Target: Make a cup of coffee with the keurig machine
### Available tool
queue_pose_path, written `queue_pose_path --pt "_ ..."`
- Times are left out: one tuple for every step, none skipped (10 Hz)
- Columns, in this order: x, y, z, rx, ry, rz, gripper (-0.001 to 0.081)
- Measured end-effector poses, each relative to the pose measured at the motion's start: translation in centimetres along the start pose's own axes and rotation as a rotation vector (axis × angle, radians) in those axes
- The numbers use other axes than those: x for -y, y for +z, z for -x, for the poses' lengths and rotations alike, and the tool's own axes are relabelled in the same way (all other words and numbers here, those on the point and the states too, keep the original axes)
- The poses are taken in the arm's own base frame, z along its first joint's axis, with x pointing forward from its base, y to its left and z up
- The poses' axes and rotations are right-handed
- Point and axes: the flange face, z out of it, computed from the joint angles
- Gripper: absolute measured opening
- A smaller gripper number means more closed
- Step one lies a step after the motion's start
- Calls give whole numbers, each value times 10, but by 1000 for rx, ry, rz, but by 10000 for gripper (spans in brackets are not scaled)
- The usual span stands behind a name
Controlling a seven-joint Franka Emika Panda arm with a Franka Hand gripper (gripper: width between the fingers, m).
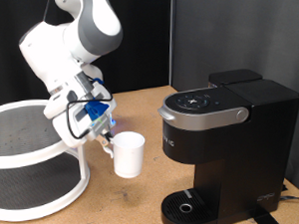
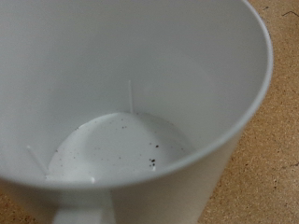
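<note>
We observed the keurig machine (image 1: 226, 149) nearest the exterior camera, at that view's right, lid down. To its left the cup (image 1: 127, 154) hung upright above the bench (image 1: 143, 202), apart from the machine. The gripper (image 1: 107, 142) met the cup at its handle side; the jaws stood closed on the handle. The wrist view showed the cup's (image 2: 131, 103) interior with dark specks. 1 white round rack (image 1: 32, 162) stood at the far left.
</note>
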Motion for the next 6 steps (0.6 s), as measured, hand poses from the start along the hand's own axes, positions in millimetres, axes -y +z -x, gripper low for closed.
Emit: queue_pose_path --pt "-3 4 1 14 -5 7 64" --pt "-5 8 0 18 -13 11 64" --pt "-7 12 -3 13 -21 13 64" --pt "-8 17 -7 4 -21 16 64" --pt "-9 22 -11 -3 -20 19 64" --pt "-9 28 -15 -7 -20 21 64"
